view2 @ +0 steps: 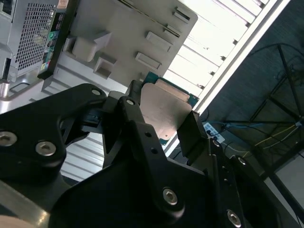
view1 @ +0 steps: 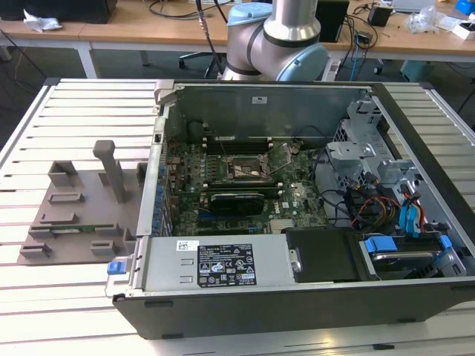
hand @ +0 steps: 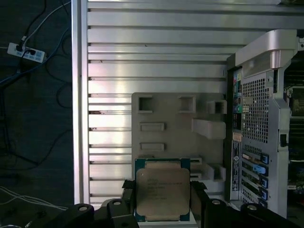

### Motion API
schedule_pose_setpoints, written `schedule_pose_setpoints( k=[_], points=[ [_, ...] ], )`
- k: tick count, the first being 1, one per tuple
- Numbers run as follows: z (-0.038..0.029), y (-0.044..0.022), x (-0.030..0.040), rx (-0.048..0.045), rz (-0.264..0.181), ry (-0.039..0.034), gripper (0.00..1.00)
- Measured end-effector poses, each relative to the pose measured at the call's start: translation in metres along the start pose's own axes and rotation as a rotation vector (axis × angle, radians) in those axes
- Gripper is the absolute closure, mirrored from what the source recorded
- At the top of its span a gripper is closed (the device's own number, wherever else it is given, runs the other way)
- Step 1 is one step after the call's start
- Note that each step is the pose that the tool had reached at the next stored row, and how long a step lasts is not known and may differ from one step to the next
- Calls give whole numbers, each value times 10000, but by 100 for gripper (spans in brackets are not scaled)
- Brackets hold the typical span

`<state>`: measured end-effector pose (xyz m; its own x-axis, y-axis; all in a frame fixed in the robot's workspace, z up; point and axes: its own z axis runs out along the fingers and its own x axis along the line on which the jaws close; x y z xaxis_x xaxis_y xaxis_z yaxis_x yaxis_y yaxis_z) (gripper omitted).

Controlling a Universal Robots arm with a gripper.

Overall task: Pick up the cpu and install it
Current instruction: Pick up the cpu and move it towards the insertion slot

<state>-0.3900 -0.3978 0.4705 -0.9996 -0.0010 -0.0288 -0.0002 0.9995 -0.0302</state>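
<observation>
Close up in the first wrist view, the end effector (hand: 162, 192) is clamped on the cpu (hand: 161, 187), a black finger pressed against each side edge and the silvery top facing the camera. Past it lies the grey fixture plate (hand: 175, 118) on the slatted worktop (hand: 142, 57). Beside the plate stands the open computer case (hand: 259, 118). In the exterior view its socket (view1: 249, 169) sits on the motherboard, with the arm (view1: 278, 37) behind the case.

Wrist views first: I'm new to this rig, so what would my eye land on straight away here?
The cpu, silvery top with a green rim, gripped by the black tool in both wrist views, the grey fixture tray behind it. In the exterior view, the open computer case on the slatted table, its socket frame mid-motherboard.
</observation>
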Motion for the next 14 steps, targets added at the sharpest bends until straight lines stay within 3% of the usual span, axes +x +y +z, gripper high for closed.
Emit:
schedule_pose_setpoints(
  k=[1, 2, 9, 11, 14],
  points=[
    [-99, -3, -3, 0, 0, 0, 45],
    [-156, -5, -4, 0, 0, 0, 45],
    [-246, -7, -7, 0, 0, 1, 45],
    [-332, -10, -10, 0, 0, 0, 45],
    [-388, -12, -11, 0, 0, 0, 45]
  ],
)
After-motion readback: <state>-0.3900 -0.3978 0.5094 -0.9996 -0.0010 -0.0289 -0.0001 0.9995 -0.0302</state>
